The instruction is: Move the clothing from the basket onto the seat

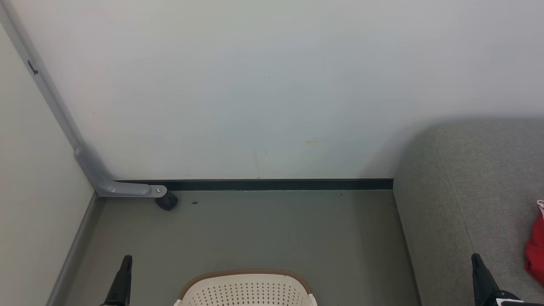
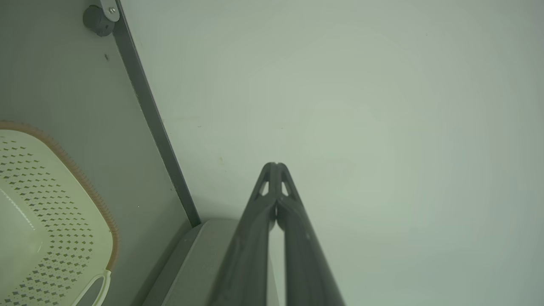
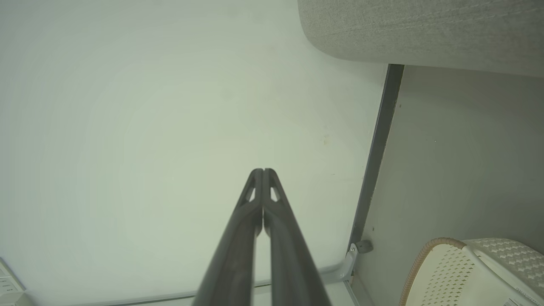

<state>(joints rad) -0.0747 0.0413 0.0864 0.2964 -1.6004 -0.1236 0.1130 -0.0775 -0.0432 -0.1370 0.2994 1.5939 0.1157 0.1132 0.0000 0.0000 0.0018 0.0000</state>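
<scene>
grey floor (image 1: 255, 229): one basket (image 1: 246, 291), one seat (image 1: 467, 178), maybe one red garment (image 1: 535, 250).

no words, labels, brands, numbers or signs can be read in this corner of the room. a small dark mark (image 1: 32, 68) on the grey rail (image 1: 53, 100) that runs up the wall corner is too small to make out. the sliver of red clothing (image 1: 535, 250) lying on the seat (image 1: 467, 178) shows plain red fabric and a bit of white trim, with no legible lettering.
</scene>
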